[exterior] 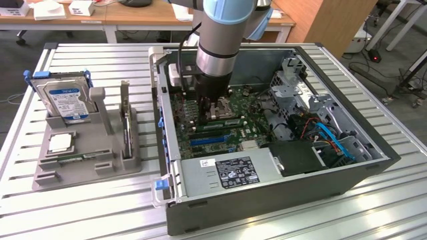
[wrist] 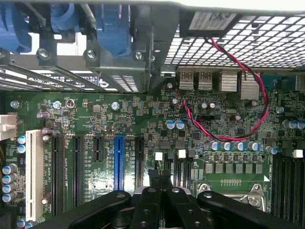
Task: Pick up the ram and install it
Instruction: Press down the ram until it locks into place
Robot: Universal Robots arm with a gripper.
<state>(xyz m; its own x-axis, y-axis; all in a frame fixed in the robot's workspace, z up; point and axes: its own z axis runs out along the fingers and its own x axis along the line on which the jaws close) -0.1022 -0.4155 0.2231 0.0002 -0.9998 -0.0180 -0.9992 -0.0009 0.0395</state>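
Note:
My gripper (exterior: 215,113) reaches down into the open computer case (exterior: 200,210) and hangs just over the green motherboard (exterior: 230,135), beside the processor socket. In the wrist view its black fingertips (wrist: 153,177) are pressed together, and the gripper (wrist: 160,179) is shut with nothing visible between them. The tips hover over short black memory slots with white latches (wrist: 181,153). A narrow green stick that looks like the ram (exterior: 72,159) lies flat in the front of the grey holder (exterior: 87,172), far to the exterior view's left of the gripper.
The holder also carries a silver hard drive with a blue label (exterior: 67,100), a square silver processor chip (exterior: 60,143) and a thin upright board (exterior: 125,117). Red-and-black wires (wrist: 238,71), blue cables (exterior: 337,142) and the power supply (exterior: 230,172) crowd the case. The slatted metal table (exterior: 80,220) surrounds it.

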